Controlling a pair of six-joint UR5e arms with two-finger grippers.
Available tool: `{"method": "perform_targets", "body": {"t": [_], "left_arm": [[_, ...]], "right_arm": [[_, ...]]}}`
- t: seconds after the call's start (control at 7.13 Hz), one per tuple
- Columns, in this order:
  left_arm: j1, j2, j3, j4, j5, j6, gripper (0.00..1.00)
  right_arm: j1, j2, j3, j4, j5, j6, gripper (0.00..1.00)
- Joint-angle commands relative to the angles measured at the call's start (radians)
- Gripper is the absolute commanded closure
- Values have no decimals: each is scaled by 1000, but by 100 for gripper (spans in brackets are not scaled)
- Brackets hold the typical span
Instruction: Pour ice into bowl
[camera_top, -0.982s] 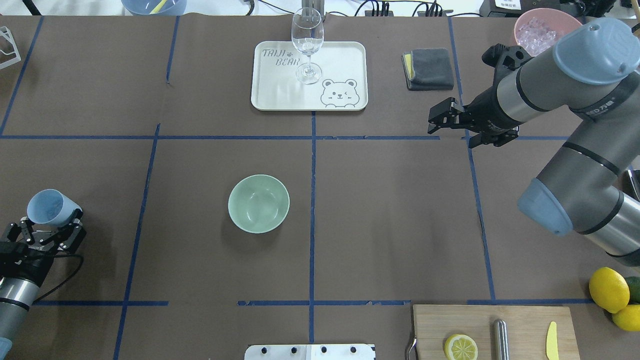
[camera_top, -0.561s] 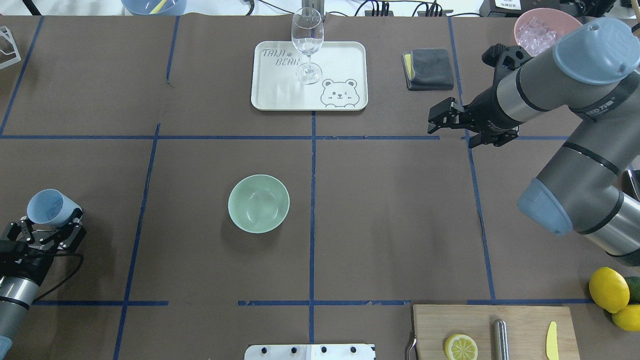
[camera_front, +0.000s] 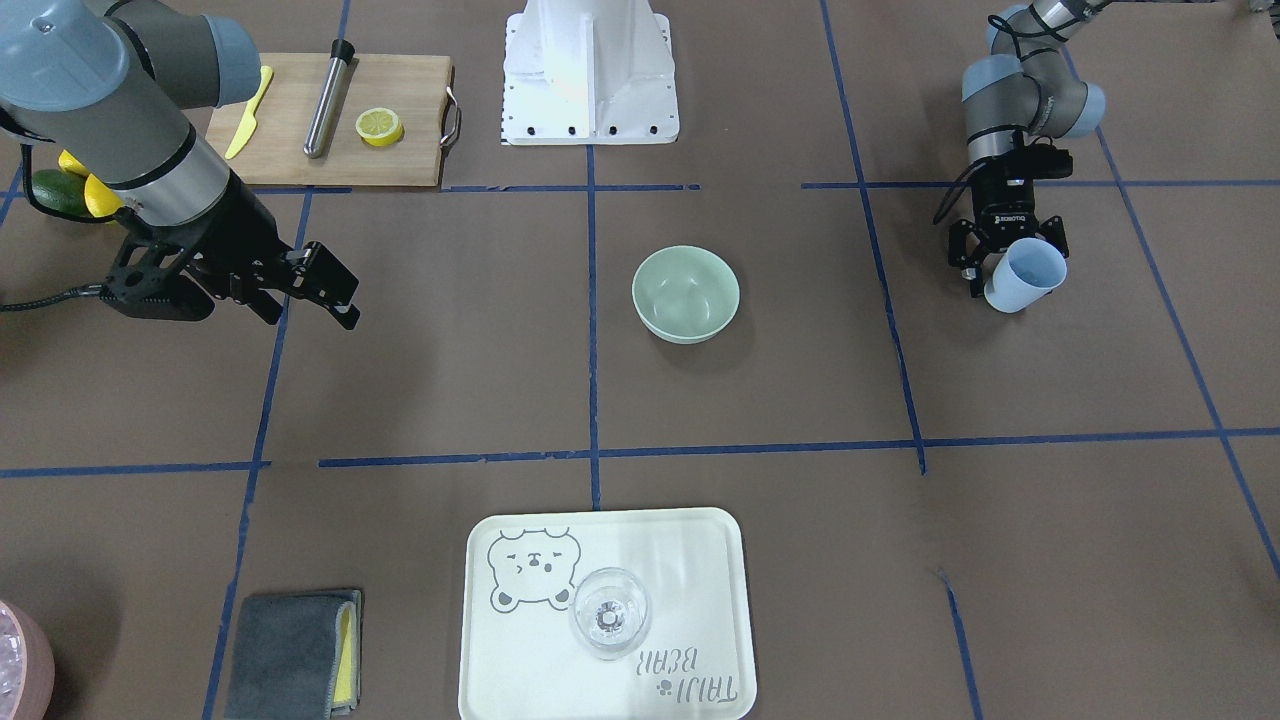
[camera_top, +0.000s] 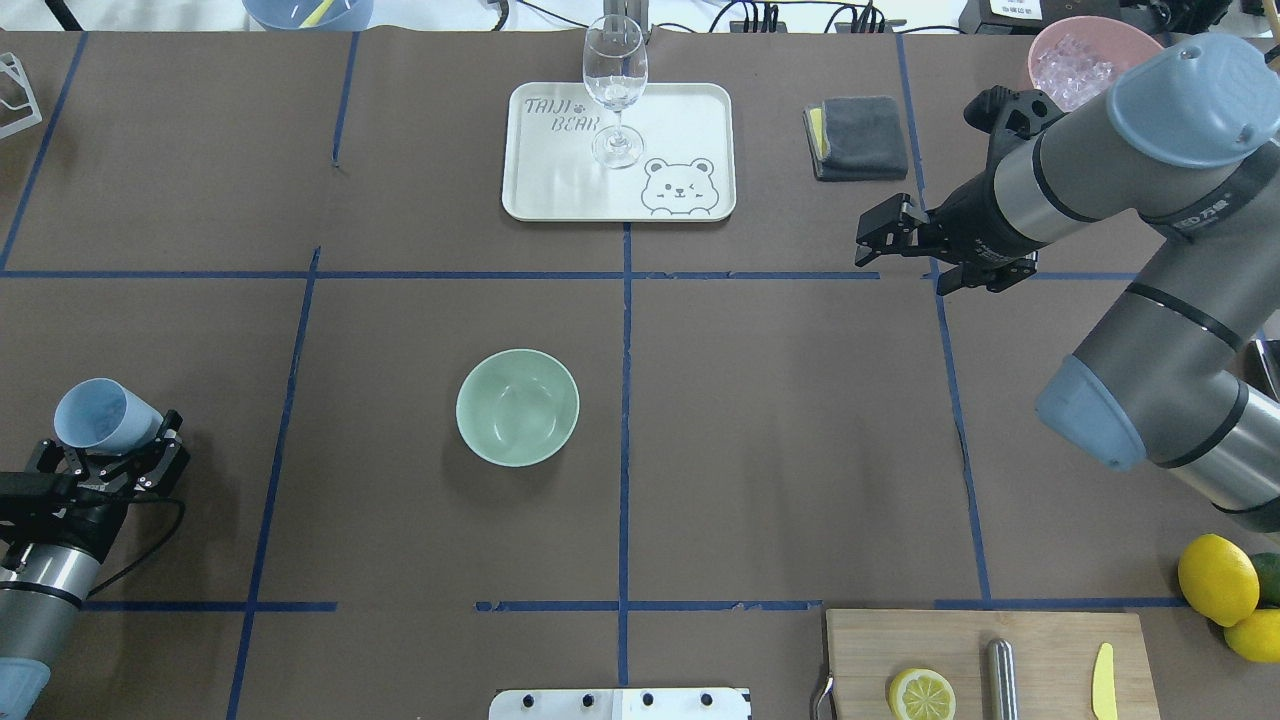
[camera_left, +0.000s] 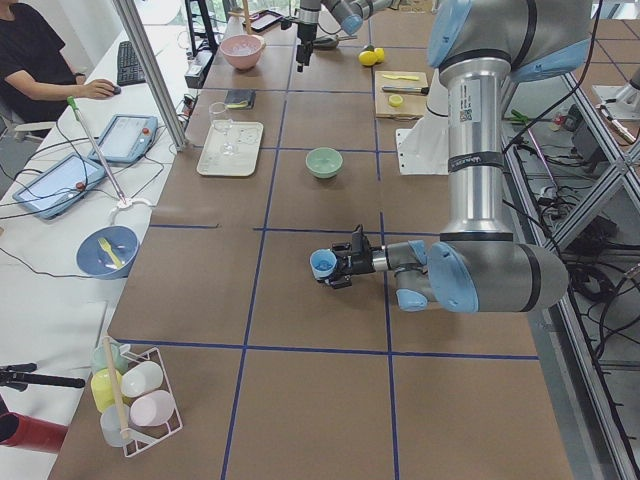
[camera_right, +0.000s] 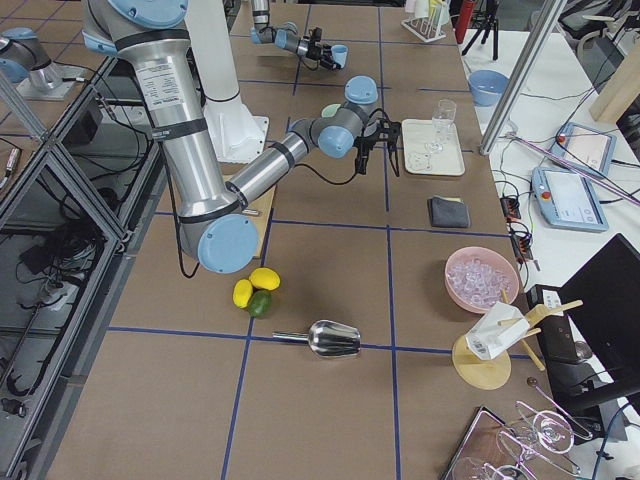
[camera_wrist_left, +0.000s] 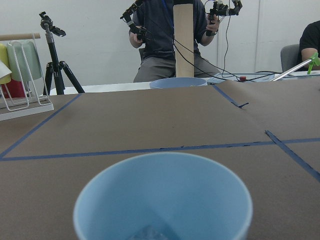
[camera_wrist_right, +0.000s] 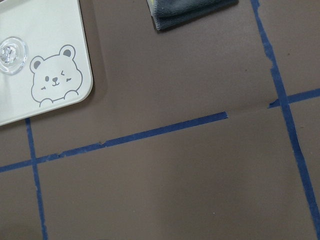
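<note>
Sitting at the bottom of the blue cup (camera_wrist_left: 162, 195), a glimpse of clear ice (camera_wrist_left: 149, 232) shows in the left wrist view. The left gripper (camera_top: 108, 452) is wide open around that tilted cup near the table's left edge, well apart from the mint-green bowl (camera_top: 517, 407), which stands upright near the middle. The right gripper (camera_top: 870, 238) hangs spread wide, holding nothing, over a tape line near the folded grey cloth (camera_top: 860, 137) and the bear-printed tray (camera_top: 690, 110).
</note>
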Motion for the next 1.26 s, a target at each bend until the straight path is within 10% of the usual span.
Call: {"method": "perform_targets", "body": {"t": [0.0, 0.42, 1.12], "left_arm": [[-13, -1, 1, -5, -22, 0, 31], [-29, -1, -4, -63, -53, 3, 100], [-73, -215, -173, -124, -134, 557, 100]], "right_arm": [[0, 0, 1, 0, 0, 0, 0], [0, 0, -1, 0, -5, 0, 0], [0, -3, 1, 0, -5, 0, 0]]}}
